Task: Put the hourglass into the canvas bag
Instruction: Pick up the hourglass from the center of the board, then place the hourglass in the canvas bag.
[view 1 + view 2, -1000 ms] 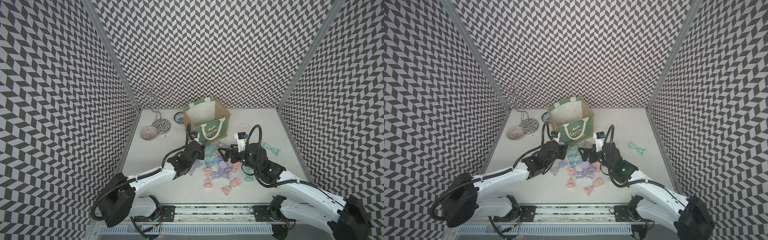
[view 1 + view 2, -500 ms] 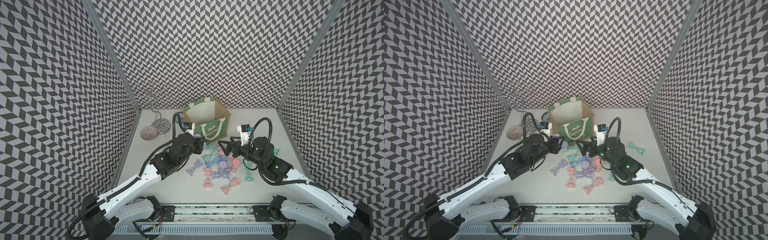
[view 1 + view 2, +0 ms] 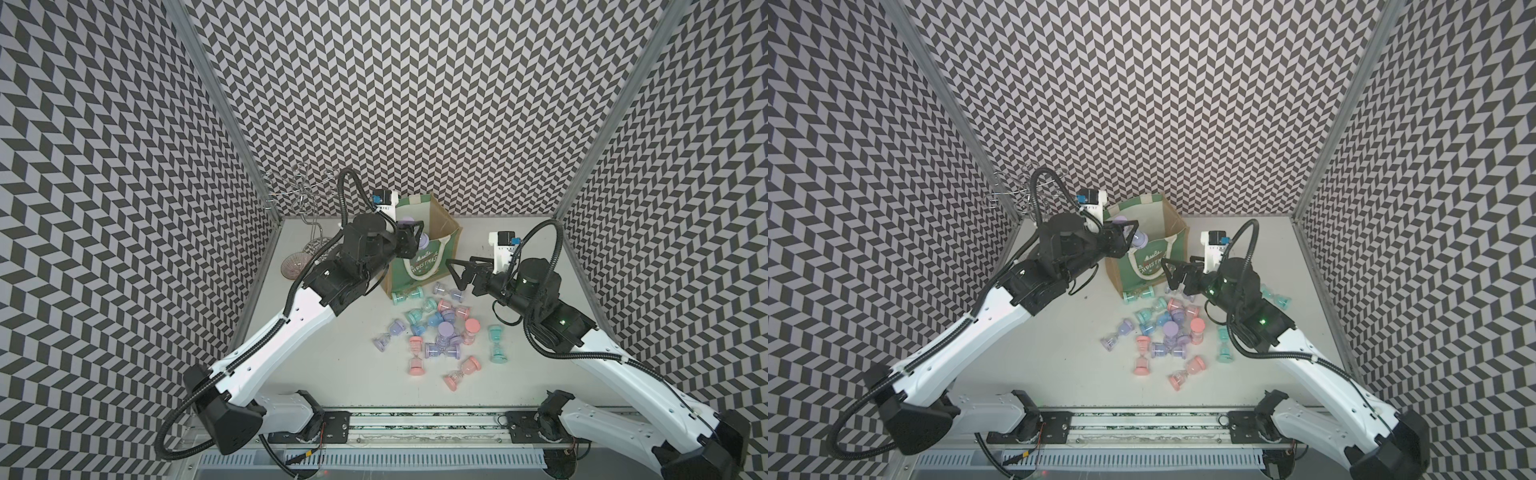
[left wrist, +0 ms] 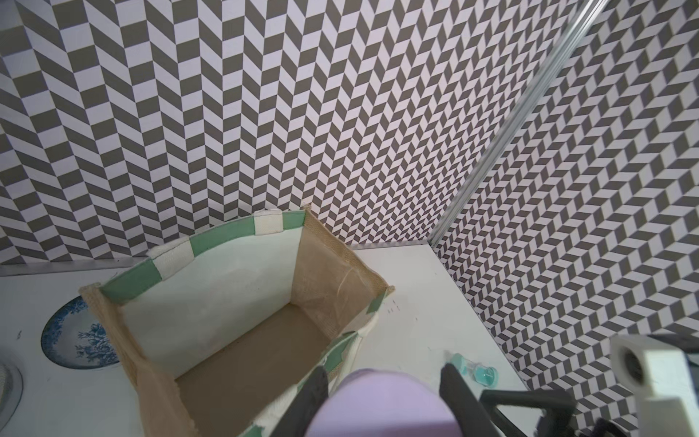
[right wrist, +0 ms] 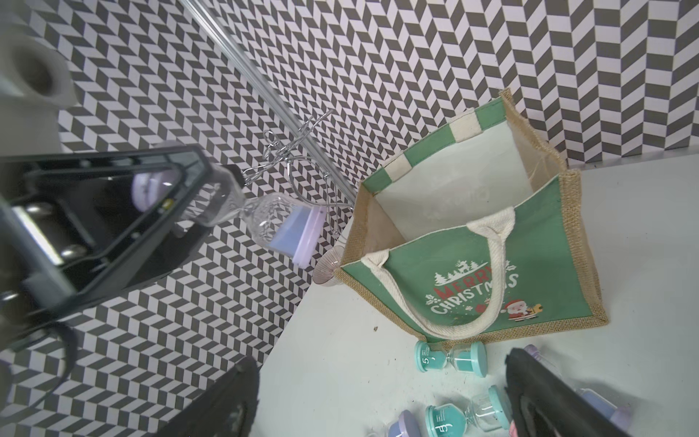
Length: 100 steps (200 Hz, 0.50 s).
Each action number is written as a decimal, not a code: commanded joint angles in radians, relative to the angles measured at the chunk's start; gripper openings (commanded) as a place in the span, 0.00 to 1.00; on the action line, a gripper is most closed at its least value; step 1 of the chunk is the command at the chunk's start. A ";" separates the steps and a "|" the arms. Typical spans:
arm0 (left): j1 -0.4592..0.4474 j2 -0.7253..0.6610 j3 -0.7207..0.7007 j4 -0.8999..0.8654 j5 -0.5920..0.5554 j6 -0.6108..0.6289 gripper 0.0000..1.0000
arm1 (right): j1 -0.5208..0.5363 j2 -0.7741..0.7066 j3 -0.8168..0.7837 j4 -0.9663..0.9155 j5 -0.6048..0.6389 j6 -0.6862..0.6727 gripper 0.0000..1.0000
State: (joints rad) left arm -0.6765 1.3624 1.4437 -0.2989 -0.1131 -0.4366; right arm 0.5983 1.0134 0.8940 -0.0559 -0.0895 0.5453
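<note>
— The boxy tan jute tote bag (image 5: 537, 257) is showing a green front panel with white and red lettering, and its rim is running in green and white stripes.
— The clear glass hourglass with lilac caps (image 5: 280, 223) is carrying violet-blue sand.
— The small hourglasses (image 3: 471, 330) on the off-white table (image 3: 353, 374) are showing pink, teal, lilac and blue.
— The walls (image 3: 395, 104) are wearing black-and-white chevrons, and the round china plate (image 4: 72, 336) is showing blue flowers on white.

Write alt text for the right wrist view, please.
The left gripper holds a clear, lilac-capped hourglass in the air beside the open top of the tan jute bag with a green Merry Christmas panel. Teal hourglasses lie on the white table by the open right gripper.
</note>
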 commanded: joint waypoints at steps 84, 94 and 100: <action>0.201 0.437 0.324 0.027 0.245 -0.086 0.30 | -0.037 0.091 0.053 0.086 0.032 -0.022 0.99; 0.207 0.475 0.345 0.028 0.263 -0.095 0.30 | -0.043 0.093 0.049 0.091 0.026 -0.022 0.99; 0.207 0.497 0.357 0.029 0.273 -0.096 0.29 | -0.046 0.095 0.049 0.090 0.023 -0.024 0.99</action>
State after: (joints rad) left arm -0.4801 1.8015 1.7363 -0.3000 0.0975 -0.5041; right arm 0.5659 1.1011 0.9249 -0.0208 -0.0750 0.5362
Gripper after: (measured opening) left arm 0.439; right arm 0.992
